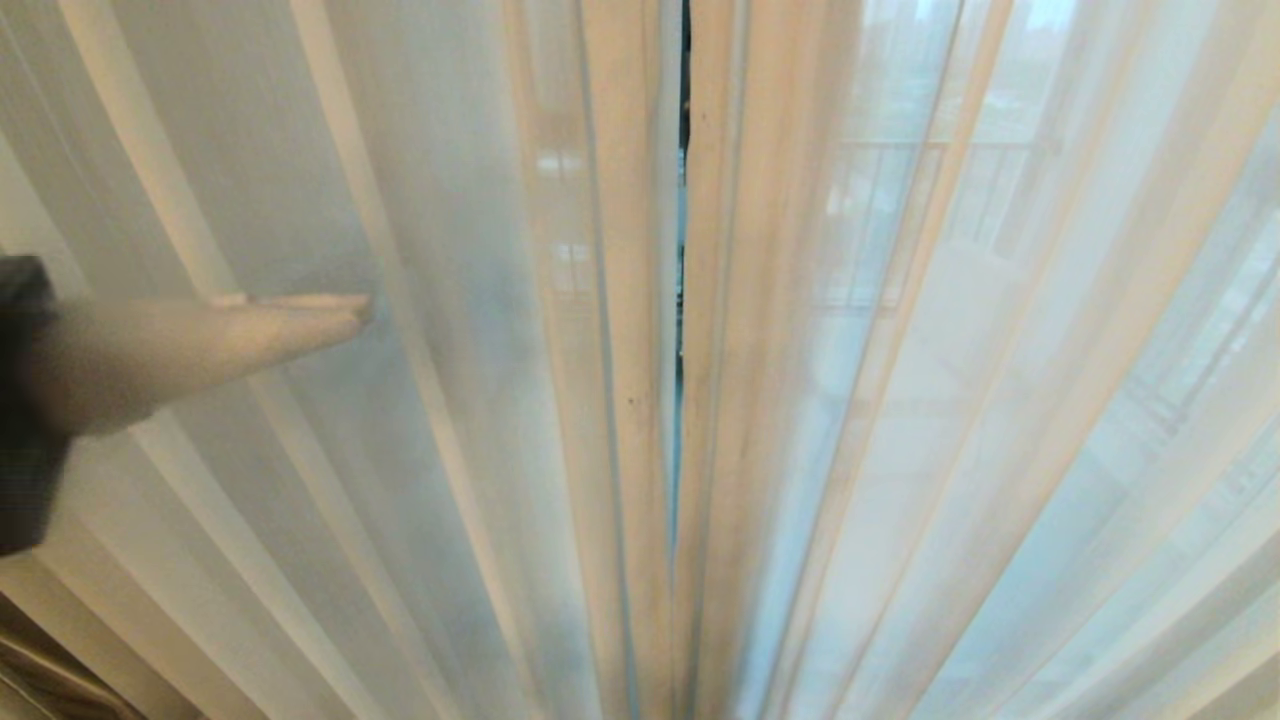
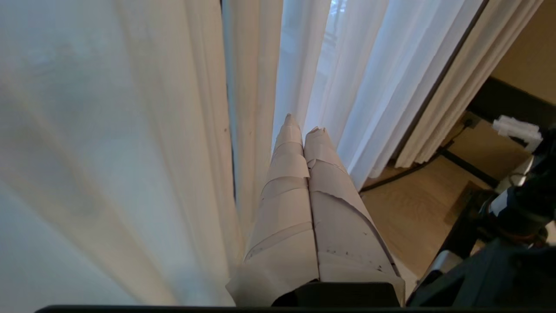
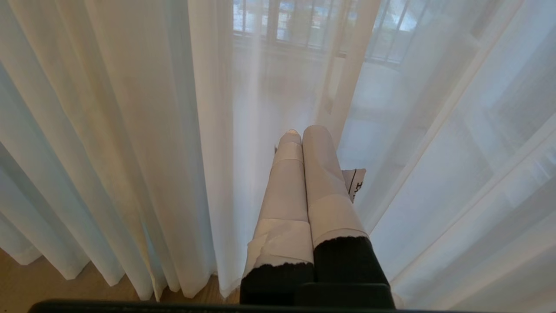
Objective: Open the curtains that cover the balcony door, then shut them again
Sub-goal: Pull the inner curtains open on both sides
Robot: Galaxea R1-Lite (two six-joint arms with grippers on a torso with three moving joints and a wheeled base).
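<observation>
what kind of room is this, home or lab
Probably a home or apartment room at a balcony door: floor-length sheer white pleated curtains, a balcony railing seen through them, and light wood flooring.

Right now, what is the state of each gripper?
Left gripper: closed, holding nothing, pointing at the curtains.
Right gripper: closed, holding nothing.
</observation>
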